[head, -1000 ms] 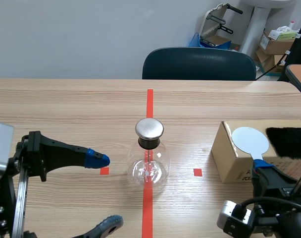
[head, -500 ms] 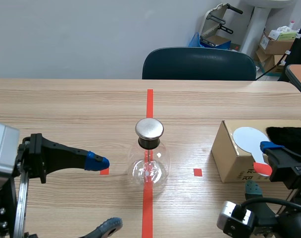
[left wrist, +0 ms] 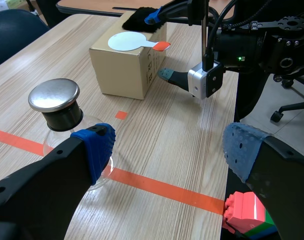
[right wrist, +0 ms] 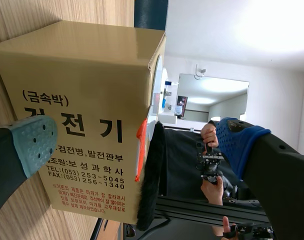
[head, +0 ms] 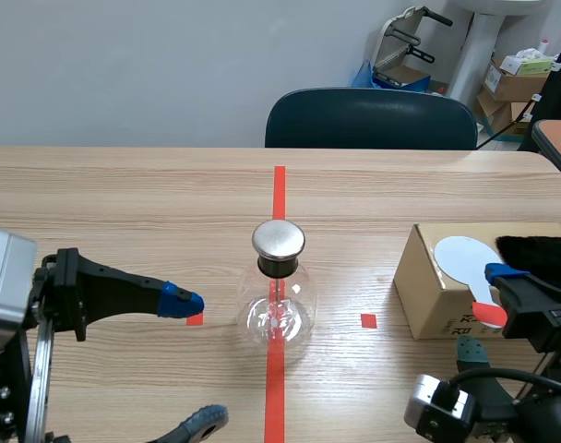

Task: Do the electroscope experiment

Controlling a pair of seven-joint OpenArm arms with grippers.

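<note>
The left gripper [head: 192,360] hangs with fingers spread, well apart from the cardboard box [head: 433,300], and the glass electroscope flask [head: 278,309] stands between them. On the box lies the white paddle [head: 463,258]. The right gripper [head: 483,310], fingers wide apart, straddles the paddle's orange handle [head: 490,315] at the box's front edge. Black fur [head: 539,263] lies on the box beside the paddle. Only the left wrist view shows red bricks [left wrist: 244,212].
</note>
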